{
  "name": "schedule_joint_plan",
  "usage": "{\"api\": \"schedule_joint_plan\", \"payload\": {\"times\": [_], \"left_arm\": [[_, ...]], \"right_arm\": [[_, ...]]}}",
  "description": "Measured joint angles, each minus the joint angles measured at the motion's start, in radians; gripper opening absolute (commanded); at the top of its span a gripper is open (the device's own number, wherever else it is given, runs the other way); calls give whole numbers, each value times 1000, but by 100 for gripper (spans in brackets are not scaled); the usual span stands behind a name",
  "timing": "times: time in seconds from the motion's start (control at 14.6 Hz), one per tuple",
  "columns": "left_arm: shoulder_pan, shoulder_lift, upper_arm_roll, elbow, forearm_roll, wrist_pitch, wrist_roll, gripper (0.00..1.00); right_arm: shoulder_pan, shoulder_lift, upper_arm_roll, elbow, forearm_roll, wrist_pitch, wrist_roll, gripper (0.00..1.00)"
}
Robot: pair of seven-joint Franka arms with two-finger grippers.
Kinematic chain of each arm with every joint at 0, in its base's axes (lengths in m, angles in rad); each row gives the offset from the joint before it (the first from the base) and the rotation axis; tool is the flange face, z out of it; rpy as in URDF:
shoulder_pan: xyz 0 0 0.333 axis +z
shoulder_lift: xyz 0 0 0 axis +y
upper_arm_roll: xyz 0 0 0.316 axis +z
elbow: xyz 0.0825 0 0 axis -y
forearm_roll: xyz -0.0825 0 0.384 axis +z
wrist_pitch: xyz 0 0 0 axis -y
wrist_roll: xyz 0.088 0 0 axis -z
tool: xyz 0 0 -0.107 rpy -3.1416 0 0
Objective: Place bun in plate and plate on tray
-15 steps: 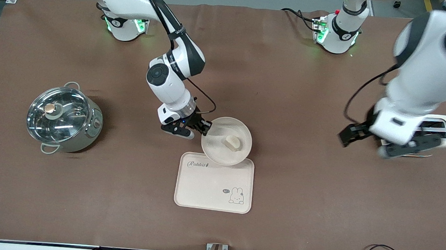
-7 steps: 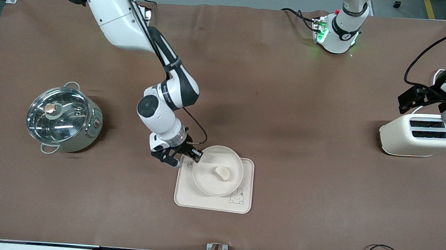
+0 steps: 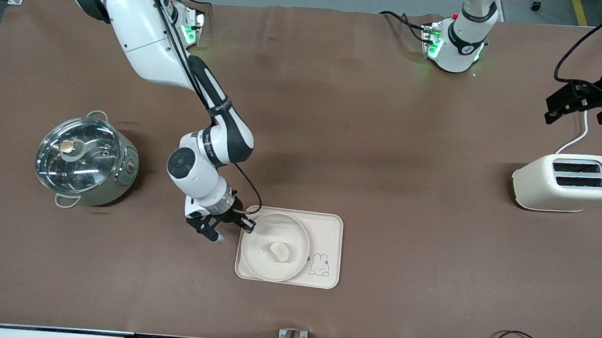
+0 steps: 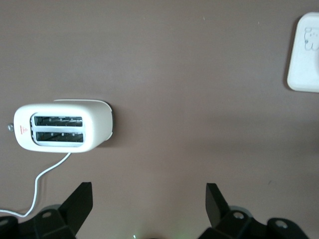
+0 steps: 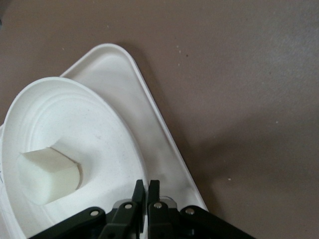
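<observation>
The round plate (image 3: 261,240) sits over the tray (image 3: 329,226), covering the end toward the right arm and the lettering; I cannot tell if it rests flat. The bun (image 3: 280,251) lies in the plate. My right gripper (image 3: 246,225) is shut on the plate's rim. In the right wrist view the gripper (image 5: 146,186) pinches the rim of the plate (image 5: 99,124), with the bun (image 5: 47,174) inside and the tray (image 5: 149,114) underneath. My left gripper (image 3: 576,103) is open and empty, up in the air over the table by the toaster; it also shows in its own view (image 4: 149,199).
A cream toaster (image 3: 567,182) stands at the left arm's end and shows in the left wrist view (image 4: 62,127), where a corner of the tray (image 4: 305,55) is also seen. A steel pot with a glass lid (image 3: 85,159) stands at the right arm's end.
My right gripper carried the plate with the bun from the tray's edge farther from the camera to over the tray. My left arm swung away from the toaster toward its end of the table.
</observation>
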Motion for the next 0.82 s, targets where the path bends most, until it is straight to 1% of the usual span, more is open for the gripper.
{"api": "schedule_joint_plan", "payload": {"times": [0.21, 0.48, 0.55, 0.62, 0.68, 0.75, 0.82], "left_arm": [[-19, -37, 12, -49, 0, 0, 0, 100], [-19, -38, 13, -54, 0, 3, 0, 100], [-19, -38, 13, -55, 0, 3, 0, 100], [-19, -38, 13, -55, 0, 3, 0, 100], [-19, -38, 13, -55, 0, 3, 0, 100], [-19, -38, 13, -55, 0, 3, 0, 100], [-19, -38, 13, -55, 0, 3, 0, 100]], "right_arm": [[9, 15, 5, 3, 0, 4, 16, 0], [31, 17, 7, 19, 0, 7, 46, 1], [34, 17, 7, 22, 0, 7, 50, 15], [35, 17, 7, 24, 0, 7, 51, 55], [35, 17, 7, 25, 0, 7, 52, 82], [35, 17, 6, 26, 0, 7, 52, 88], [35, 17, 6, 27, 0, 7, 52, 100]]}}
